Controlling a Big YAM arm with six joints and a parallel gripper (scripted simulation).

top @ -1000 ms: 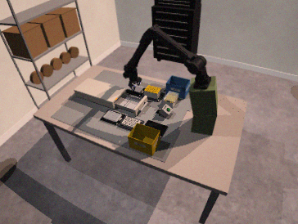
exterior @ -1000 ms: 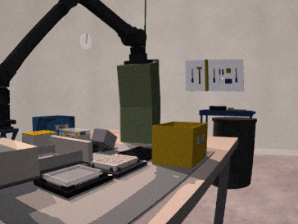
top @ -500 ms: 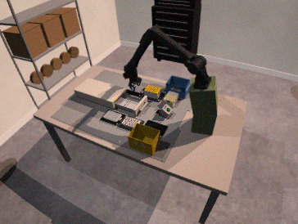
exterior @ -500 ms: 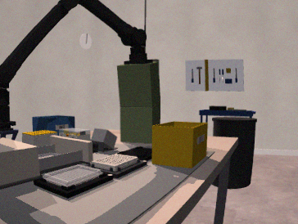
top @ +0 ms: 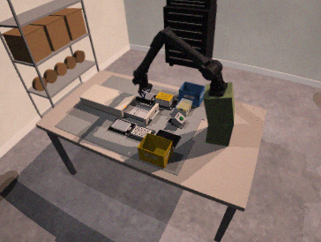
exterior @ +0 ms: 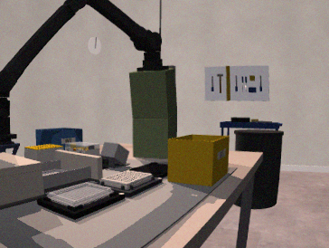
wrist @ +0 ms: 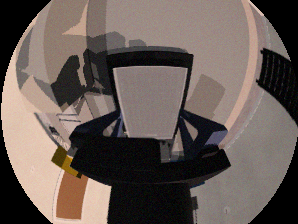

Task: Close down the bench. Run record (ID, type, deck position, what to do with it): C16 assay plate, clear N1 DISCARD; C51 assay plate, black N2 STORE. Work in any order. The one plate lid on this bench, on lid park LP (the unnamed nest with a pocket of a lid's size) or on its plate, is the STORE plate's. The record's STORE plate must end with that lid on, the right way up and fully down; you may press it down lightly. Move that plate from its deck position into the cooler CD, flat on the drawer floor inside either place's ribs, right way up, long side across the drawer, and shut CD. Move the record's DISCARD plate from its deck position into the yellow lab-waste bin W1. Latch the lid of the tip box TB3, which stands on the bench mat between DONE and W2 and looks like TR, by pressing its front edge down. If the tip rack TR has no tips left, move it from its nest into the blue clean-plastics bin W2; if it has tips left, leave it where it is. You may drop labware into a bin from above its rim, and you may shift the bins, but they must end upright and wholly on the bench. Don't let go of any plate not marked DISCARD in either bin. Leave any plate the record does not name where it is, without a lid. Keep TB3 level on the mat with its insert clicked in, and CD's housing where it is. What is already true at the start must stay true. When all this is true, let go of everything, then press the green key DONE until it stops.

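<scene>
My gripper (top: 142, 93) (wrist: 150, 111) is shut on the black assay plate (wrist: 150, 92), which carries a grey lid on top. It holds the plate level, behind the open drawer (top: 142, 111) (exterior: 77, 164) of the cooler CD (top: 100, 96) (exterior: 18, 181). A clear plate (top: 121, 125) (exterior: 79, 194) sits in its black nest at the front of the deck. A white dotted plate or rack (top: 142, 131) (exterior: 128, 178) sits in the nest beside it. The nest to the right of that (top: 169, 137) is bare. The yellow waste bin W1 (top: 155, 149) (exterior: 197, 159) stands at the front.
The blue bin W2 (top: 191, 91) (exterior: 59, 136) stands at the back. The yellow-topped tip rack TR (top: 164, 96) (exterior: 42, 148), tip box TB3 (top: 184, 104) (exterior: 82, 147) and the DONE key block (top: 179, 118) (exterior: 115, 153) lie between. The green arm pedestal (top: 219, 114) (exterior: 153, 118) stands on the right.
</scene>
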